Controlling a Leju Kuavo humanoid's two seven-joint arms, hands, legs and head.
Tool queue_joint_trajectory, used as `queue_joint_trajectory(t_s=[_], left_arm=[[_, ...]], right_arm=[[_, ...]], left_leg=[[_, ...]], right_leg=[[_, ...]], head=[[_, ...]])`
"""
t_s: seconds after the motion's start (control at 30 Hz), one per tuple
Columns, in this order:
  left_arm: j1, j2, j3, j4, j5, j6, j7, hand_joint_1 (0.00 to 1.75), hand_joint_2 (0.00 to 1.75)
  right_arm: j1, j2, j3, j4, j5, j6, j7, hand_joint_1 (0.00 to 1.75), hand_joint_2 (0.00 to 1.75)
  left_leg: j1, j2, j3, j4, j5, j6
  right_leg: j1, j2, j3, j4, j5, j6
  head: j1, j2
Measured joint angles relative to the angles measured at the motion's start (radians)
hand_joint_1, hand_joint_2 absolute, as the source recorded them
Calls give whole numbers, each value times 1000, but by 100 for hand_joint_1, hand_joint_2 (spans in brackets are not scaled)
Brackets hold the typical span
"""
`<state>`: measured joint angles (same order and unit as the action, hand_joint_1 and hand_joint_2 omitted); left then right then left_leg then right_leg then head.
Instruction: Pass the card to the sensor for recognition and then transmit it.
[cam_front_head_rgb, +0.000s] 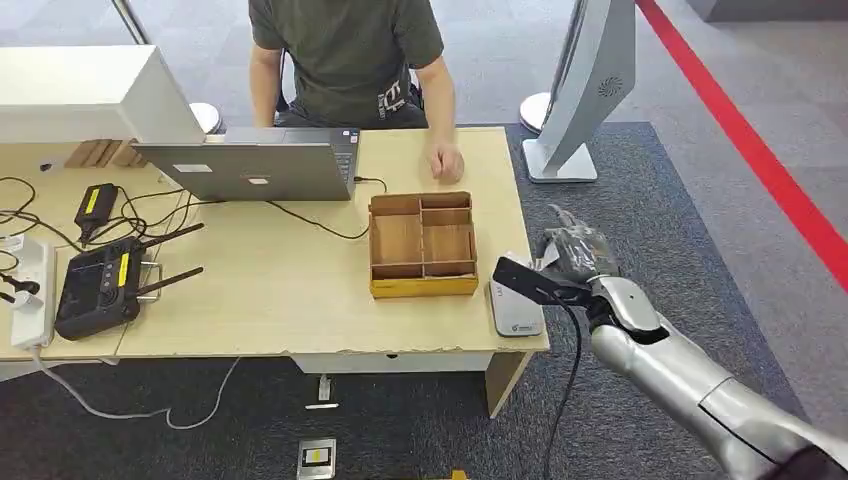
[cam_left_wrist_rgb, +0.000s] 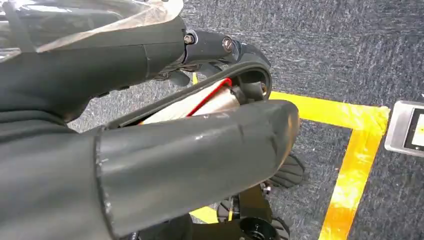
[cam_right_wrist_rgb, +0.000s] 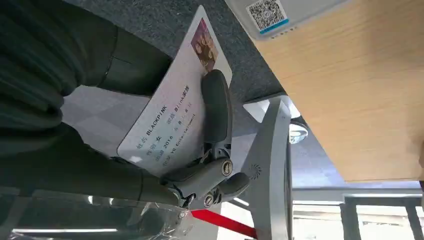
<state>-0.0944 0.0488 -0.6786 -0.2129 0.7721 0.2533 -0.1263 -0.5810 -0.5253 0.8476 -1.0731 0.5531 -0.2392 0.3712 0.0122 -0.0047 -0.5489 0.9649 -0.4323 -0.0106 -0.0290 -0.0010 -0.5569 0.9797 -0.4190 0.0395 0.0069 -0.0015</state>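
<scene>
Card (cam_right_wrist_rgb: 172, 112) in hand: the right hand (cam_front_head_rgb: 575, 252) is holding it just off the worktop's (cam_front_head_rgb: 300, 300) right edge, and the right wrist view is showing a dark finger (cam_right_wrist_rgb: 216, 107) lying across the printed face while the thumb is backing it from the other side, so the grip is looking firm. From the head view the hand is hovering beside and slightly beyond the sensor (cam_front_head_rgb: 517, 310), the flat white reader lying at the near right corner of the worktop, just right of the wooden compartment tray (cam_front_head_rgb: 421, 246); card and reader are standing apart, not touching. Pickup, then, is appearing done, and the scan is seeming not yet made, since the card is sitting to the side of the reader rather than over its face. Remaining, by my reading: bringing the card above the sensor, then handing it on, probably to the person (cam_front_head_rgb: 350, 60) sitting at the far side with a hand (cam_front_head_rgb: 446, 160) resting on the worktop. The left hand (cam_left_wrist_rgb: 150, 150) is hanging low over the carpet, its fingers curling in; whether anything is in it I cannot tell
</scene>
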Motion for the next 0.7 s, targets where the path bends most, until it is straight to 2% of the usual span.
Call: queue_joint_trajectory(t_s=[0.7], left_arm=[[4, 0, -8, 0, 22, -1, -3, 0, 0]], right_arm=[[22, 47, -3, 58, -4, 9, -30, 175, 175]], left_leg=[[0, 0, 0, 0, 0, 0]], right_leg=[[0, 0, 0, 0, 0, 0]], head=[[0, 0]])
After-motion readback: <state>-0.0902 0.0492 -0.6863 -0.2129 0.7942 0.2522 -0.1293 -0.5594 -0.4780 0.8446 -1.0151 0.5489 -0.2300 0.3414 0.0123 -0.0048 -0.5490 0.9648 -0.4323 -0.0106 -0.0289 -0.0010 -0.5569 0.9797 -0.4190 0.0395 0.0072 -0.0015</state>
